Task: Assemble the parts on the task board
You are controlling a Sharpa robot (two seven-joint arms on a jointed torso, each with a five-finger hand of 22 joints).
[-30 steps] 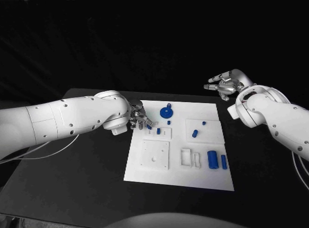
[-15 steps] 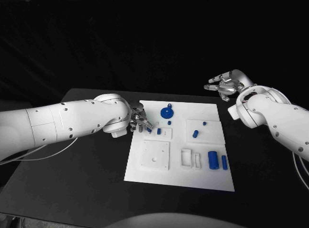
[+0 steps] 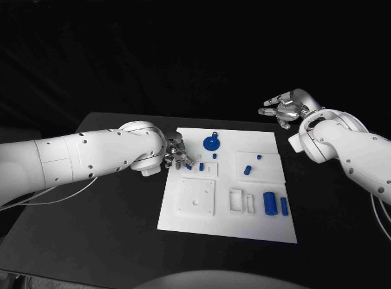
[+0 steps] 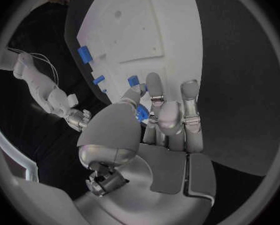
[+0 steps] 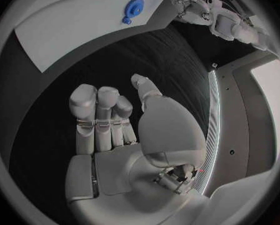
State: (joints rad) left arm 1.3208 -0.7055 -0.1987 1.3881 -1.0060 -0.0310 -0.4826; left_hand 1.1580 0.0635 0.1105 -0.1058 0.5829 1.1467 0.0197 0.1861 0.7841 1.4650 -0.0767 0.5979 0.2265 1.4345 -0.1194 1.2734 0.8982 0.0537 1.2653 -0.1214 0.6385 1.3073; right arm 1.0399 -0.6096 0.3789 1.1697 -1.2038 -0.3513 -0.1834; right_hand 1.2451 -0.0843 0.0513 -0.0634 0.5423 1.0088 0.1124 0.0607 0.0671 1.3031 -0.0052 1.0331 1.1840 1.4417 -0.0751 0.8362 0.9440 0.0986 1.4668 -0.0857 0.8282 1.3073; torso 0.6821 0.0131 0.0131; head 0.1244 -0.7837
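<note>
The left hand (image 3: 175,153) rests at the left edge of the white board (image 3: 204,211) and pinches a small blue part (image 4: 140,113) between thumb and fingers. The right hand (image 3: 285,106) hangs over the far right of the table (image 3: 91,229), well apart from the board, fingers spread and holding nothing. A blue disc (image 3: 211,142) lies just right of the left hand.

The task board (image 3: 256,223) looks like smooth matt white plastic, and the small parts (image 3: 269,202) on it are blue plastic with a slight shine. The table (image 3: 83,241) is black and matt, and the left hand (image 4: 159,116) and right hand (image 5: 124,120) have a silver, satin metal look.
</note>
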